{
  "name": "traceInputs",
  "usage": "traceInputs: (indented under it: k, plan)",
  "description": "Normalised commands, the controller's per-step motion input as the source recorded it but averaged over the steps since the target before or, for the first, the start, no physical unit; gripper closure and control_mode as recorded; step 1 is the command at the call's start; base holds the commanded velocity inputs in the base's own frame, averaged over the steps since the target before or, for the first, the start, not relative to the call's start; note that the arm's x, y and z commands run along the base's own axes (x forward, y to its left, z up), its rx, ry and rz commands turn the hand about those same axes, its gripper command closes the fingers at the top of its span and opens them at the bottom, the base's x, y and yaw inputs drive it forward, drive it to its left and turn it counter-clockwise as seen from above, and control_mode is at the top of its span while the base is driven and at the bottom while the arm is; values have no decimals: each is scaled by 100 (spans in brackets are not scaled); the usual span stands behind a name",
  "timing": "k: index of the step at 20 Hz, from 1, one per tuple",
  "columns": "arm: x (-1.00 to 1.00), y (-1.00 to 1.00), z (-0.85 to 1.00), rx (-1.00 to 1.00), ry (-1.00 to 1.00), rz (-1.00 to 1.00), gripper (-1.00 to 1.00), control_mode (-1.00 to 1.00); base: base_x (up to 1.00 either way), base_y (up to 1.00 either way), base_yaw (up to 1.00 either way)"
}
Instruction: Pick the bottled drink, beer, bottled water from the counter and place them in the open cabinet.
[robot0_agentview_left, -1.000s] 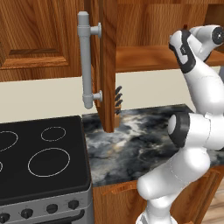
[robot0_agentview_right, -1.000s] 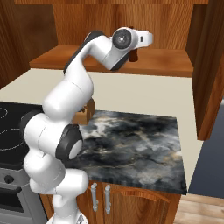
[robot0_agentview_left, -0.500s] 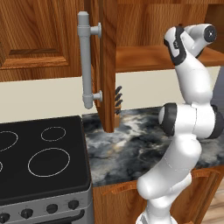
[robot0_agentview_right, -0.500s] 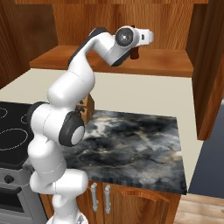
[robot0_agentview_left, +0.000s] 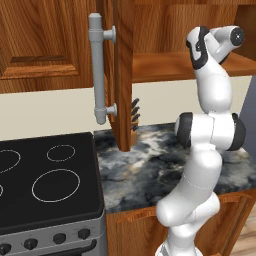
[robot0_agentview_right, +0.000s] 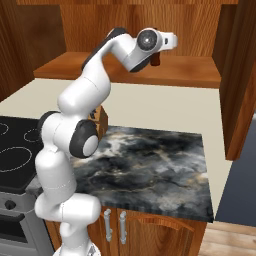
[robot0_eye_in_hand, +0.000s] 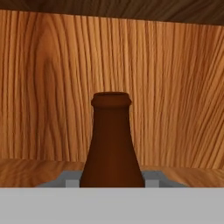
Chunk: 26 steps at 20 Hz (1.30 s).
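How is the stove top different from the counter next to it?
The stovetop is plain black with white rings on it; the counter is swirly black, grey and white stone. The stovetop has round knobs under its front edge; the counter has wooden doors underneath. Both are flat and sit side by side at about the same height.

No text, label, brand, number or sign can be read anywhere, neither on the brown bottle (robot0_eye_in_hand: 111, 140) nor on the stovetop (robot0_agentview_left: 47, 180) with its plain white burner rings and unmarked knobs.
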Motion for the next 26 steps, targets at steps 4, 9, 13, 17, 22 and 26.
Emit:
traceInputs:
  k: [4,9,13,17,22,26]
  plan:
    - [1,0,-21,0,0,0,100,-100,0,0,0]
    - [0,0,-15,0,0,0,100,-100,0,0,0]
    - [0,0,0,0,0,0,100,-100,0,0,0]
    - [0,0,0,0,0,0,-100,-100,0,0,0]
    - [0,0,0,0,0,0,-100,-100,0,0,0]
    - [0,0,0,0,0,0,-100,-100,0,0,0]
